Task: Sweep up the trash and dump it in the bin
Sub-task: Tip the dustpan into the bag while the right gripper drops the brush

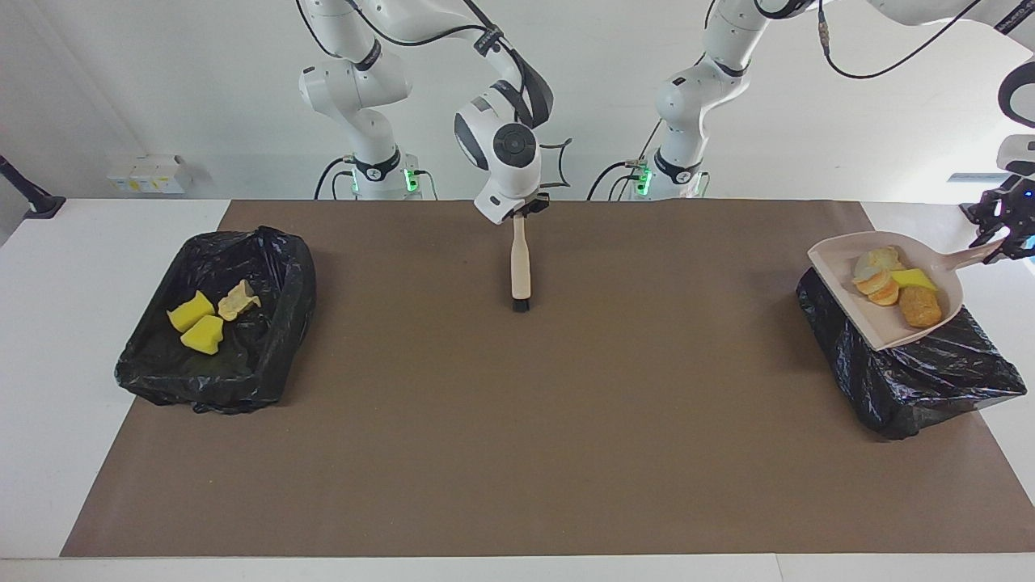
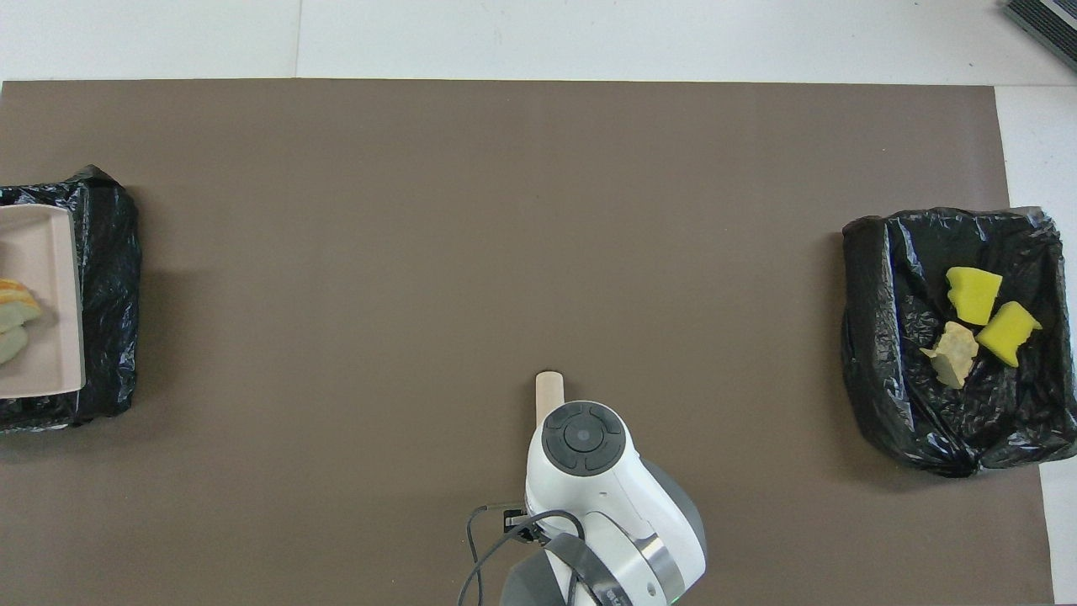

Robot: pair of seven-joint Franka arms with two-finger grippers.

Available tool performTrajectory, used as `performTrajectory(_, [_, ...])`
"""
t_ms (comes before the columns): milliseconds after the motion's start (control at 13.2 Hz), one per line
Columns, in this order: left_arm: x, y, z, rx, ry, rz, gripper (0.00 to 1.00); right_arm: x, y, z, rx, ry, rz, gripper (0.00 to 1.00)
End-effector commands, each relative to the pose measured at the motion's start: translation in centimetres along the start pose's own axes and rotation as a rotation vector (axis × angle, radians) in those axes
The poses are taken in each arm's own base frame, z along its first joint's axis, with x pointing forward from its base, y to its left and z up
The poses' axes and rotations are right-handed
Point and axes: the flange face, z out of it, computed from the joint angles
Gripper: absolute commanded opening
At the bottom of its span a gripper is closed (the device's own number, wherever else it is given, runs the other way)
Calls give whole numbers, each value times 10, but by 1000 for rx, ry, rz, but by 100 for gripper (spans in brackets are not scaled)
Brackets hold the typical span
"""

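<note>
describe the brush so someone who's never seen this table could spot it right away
Start at the brown mat covering the table, then find its middle near the robots' edge. There the right gripper is shut on the brush, which is held roughly level over the mat. It is the only slim thing here: a pale wooden handle ending in short black bristles.
</note>
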Motion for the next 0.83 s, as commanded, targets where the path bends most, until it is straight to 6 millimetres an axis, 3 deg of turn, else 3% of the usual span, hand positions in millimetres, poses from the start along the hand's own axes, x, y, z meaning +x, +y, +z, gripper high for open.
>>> performTrajectory(0, [-7,-19,-7,26,-132,25,0,4,-2,-1,-21,26,-12,99])
performTrajectory(152, [0,-26,-10,28,-266,16,0,12,-5,-6,-38,49,-34,100])
performTrajectory(304, [22,-31,-8,-7,-366,35,0,26,-3,-28,-24,107,-35,100])
performTrajectory(380, [22,-30,-10,-22,-436,49,0,35,3,-40,-32,152,-32,100])
performTrajectory(759, [34,-39,-27,-55,-705,179,0,82,51,-136,-7,349,33,100])
